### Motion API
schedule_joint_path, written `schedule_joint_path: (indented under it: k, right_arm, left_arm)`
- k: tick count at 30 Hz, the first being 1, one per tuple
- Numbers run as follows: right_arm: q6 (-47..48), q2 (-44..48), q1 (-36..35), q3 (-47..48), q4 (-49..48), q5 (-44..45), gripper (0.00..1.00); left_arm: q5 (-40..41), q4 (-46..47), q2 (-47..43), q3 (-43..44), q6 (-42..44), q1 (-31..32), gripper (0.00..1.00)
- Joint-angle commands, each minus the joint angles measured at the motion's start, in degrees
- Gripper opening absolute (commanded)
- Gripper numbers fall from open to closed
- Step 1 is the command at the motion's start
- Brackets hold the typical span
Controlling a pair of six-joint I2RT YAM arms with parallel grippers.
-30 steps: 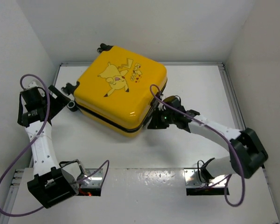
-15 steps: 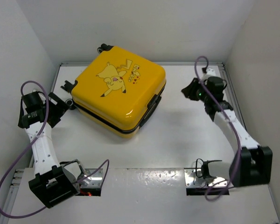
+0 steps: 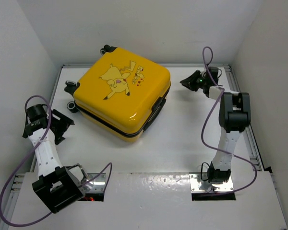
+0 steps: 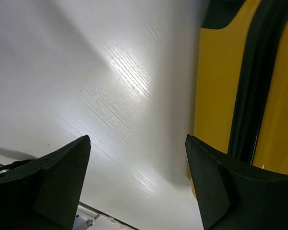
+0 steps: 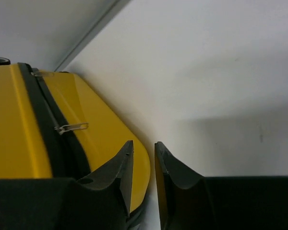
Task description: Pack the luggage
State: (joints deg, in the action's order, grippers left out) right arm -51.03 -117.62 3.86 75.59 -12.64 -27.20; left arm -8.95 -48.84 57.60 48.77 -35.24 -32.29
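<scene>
Right at the near edge of the white table [image 3: 182, 143] sit my two bases, and from each one an arm rises with a purple cable [image 3: 14, 172] looping alongside.

My left claw [image 3: 57, 125] [image 4: 138, 143] hangs low at about 8 o'clock from the luggage [image 3: 120, 96] [image 4: 278, 96]. Its fingers are spread wide apart with only bare tabletop between them. It is near the case's left flank but clear of it. Through that wrist camera the yellow shell fills the 3 o'clock side, and the black zipper seam [image 4: 252, 96] runs up it.

The luggage lies flat on the table, left of centre and toward the far side. It is closed, with the Pikachu cartoon [image 3: 116, 79] facing up. A black handle [image 3: 156, 108] shows on the side wall turned toward 4 o'clock. Two black wheels [image 3: 70, 86] stick out at its 9 o'clock corner, and another pair [image 3: 107, 48] at 12 o'clock.

My right claw [image 3: 187, 80] [image 5: 143, 146] is farther back, at about 2 o'clock from the case. It points toward the case's right edge without touching it. Its fingers are drawn almost together, leaving only a thin slit with nothing in it. In that wrist view the rounded yellow corner sits at 8 o'clock, and a small metal zipper pull [image 5: 72, 127] lies against the seam.

Beyond all this, the pale walls [image 3: 149, 28] close off the far side.
</scene>
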Motion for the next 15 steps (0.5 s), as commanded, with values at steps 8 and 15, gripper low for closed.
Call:
schedule_joint_path:
  k: [8, 15]
  right_arm:
    - [-16.6, -19.1, -7.1, 17.5, -7.7, -7.8, 0.27]
    - [-19.2, -24.1, -10.1, 20.5, -9.2, -9.8, 0.27]
  left_arm:
    - [-14.3, 11.9, 9.5, -7.3, -1.3, -10.8, 0.68]
    - [-21.0, 31.3, 16.0, -11.9, -8.2, -5.2, 0.65]
